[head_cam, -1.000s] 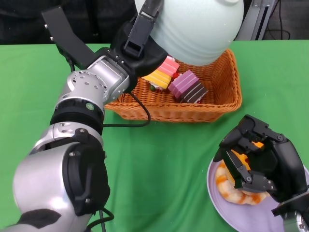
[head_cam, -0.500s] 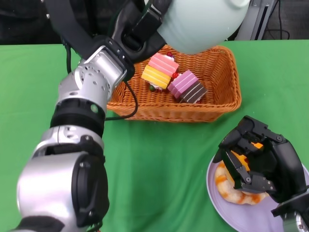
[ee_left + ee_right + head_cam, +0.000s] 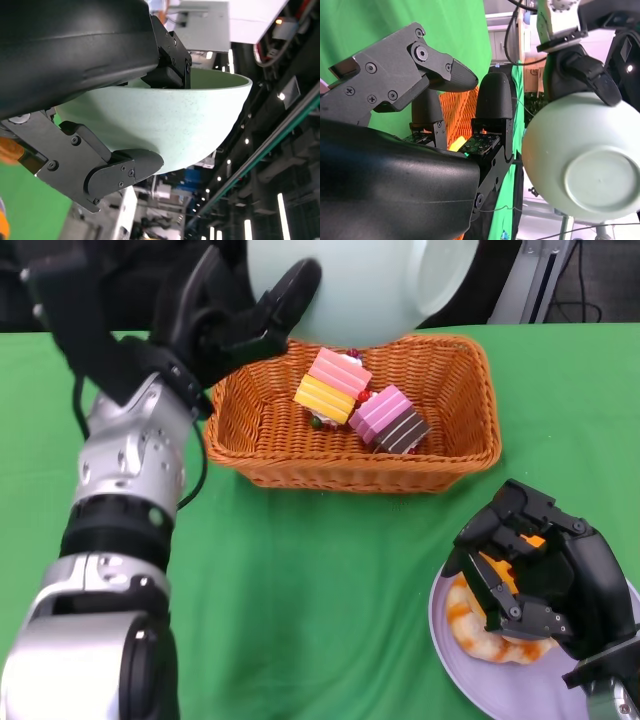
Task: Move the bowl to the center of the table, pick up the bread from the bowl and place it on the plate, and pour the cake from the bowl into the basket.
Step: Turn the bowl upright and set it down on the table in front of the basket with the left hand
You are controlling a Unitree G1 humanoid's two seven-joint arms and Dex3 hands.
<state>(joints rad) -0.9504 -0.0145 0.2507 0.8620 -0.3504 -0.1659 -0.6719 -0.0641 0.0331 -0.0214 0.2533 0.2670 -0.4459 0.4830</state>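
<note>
My left hand (image 3: 235, 325) grips a pale green bowl (image 3: 360, 285) by its rim, lifted above the far edge of the wicker basket (image 3: 460, 445). The left wrist view shows the bowl (image 3: 165, 125) pinched between my fingers. It also hangs in the air in the right wrist view, bowl (image 3: 582, 160) base toward the camera. Several colourful cake pieces (image 3: 360, 405) lie inside the basket. My right hand (image 3: 535, 570) hovers over the bread (image 3: 490, 640) on the lilac plate (image 3: 520, 690), fingers curled around it; whether they touch it I cannot tell.
Green cloth (image 3: 320, 600) covers the table. The basket stands at the back centre, the plate at the front right corner. My left forearm (image 3: 120, 510) stretches up the left side of the table.
My left arm has swung left and back, carrying the bowl along the basket's far edge. The cakes now show fully. The right hand has not moved.
</note>
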